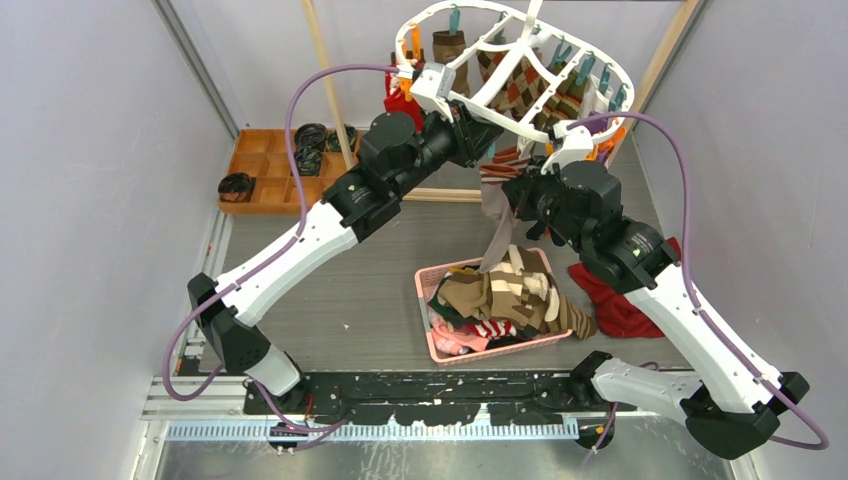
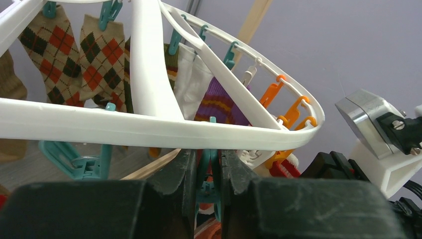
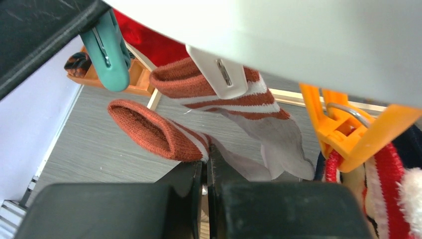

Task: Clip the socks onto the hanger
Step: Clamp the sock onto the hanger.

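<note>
Black left gripper: my jaws are squeezed almost together on a teal plastic clip peg.
Teal peg: it hangs just under the near rim of the hanger, right between my fingers.
Right gripper: my jaws are pressed tight and pinch the edge of a rust-red and white striped knit sock.
Sock I hold: its cuff pokes out to the left of my fingers, up in the air just under the hanger.
Second striped cuff: it is just above the first one, with a white peg in front of it. I cannot tell if the peg bites it.
Hanger: the big white plastic oval ring hanger with crossbars hangs right over both my grippers.
Socks up there: brown argyle socks, a white sock and a purple striped sock hang from teal pegs on the far side.
Orange pegs: they hang along the right curve of the rim.
Basket: a pink plastic basket sits on the grey wood-look table between my arms, with a pile of mixed socks inside.
Red cloth: it lies just right of the basket, partly under my right arm.
Orange tray: far left, with black coiled rolls in it.
</note>
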### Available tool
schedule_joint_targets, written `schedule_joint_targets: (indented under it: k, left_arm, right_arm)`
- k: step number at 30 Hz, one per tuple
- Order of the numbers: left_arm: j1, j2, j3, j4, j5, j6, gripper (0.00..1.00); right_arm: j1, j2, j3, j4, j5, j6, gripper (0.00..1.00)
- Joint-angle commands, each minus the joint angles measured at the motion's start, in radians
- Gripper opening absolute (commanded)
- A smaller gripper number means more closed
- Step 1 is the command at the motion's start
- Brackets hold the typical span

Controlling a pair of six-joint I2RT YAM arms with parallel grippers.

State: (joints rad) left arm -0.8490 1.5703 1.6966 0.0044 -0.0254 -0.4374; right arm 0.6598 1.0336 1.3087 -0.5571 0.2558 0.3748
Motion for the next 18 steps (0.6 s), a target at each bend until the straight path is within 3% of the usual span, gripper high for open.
schedule_joint_targets:
  k: [1,18]
  left_arm:
    - [0.006,-0.041,-0.013,0.056,-0.027,-0.009,0.00]
    - [0.013,-0.047,-0.019,0.072,-0.017,-0.014,0.00]
  right_arm:
    - [0.006,-0.026,0.000,0.078,0.043,0.042,0.01]
    - [0.007,-0.021,0.004,0.055,0.023,0.059,0.01]
